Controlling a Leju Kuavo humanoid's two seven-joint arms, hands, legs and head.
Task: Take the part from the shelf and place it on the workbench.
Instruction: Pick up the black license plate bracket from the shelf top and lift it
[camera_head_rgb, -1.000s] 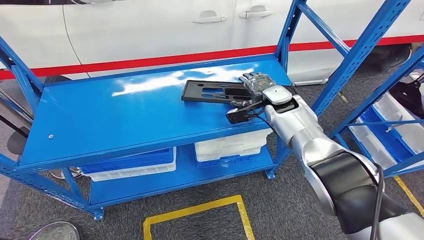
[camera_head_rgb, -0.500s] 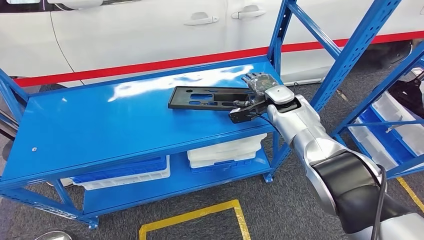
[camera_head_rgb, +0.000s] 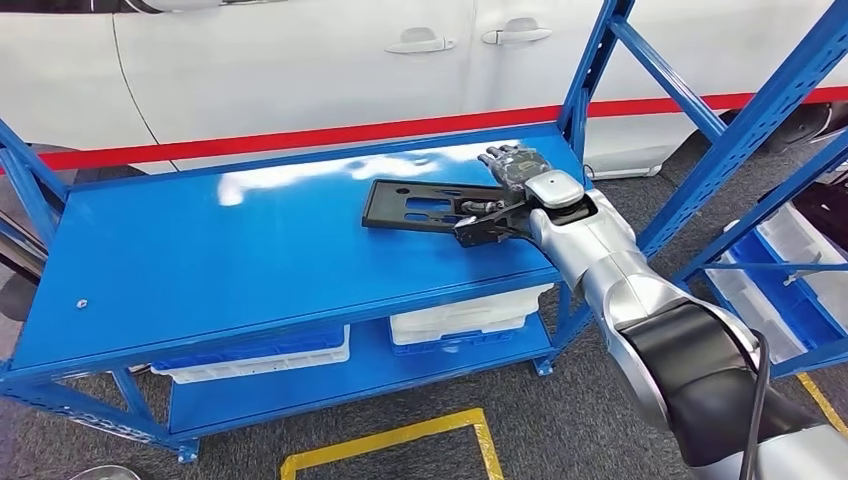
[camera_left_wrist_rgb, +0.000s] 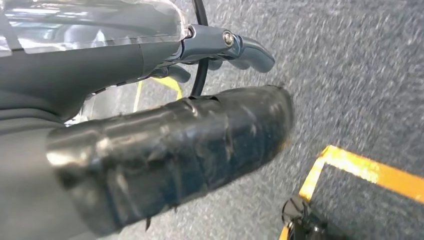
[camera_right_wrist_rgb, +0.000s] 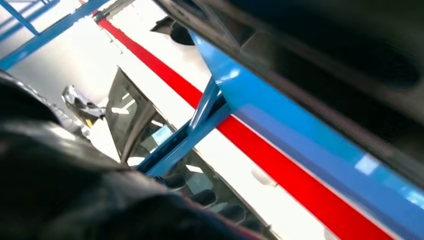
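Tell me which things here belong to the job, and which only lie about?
Job: black part; right hand holding its end; blue shelf under it.
Lying about: white bins on lower level; white car behind; yellow floor marking.

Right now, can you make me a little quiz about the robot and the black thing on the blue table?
1. True or false: the black part lies on the top of the blue workbench.
2. Which hand is at the part's end? A) left hand B) right hand C) a person's hand
3. Fill in: under the top, on the lower shelf, sit white ____.

Key: 1 true. 2 B. 3 bins.
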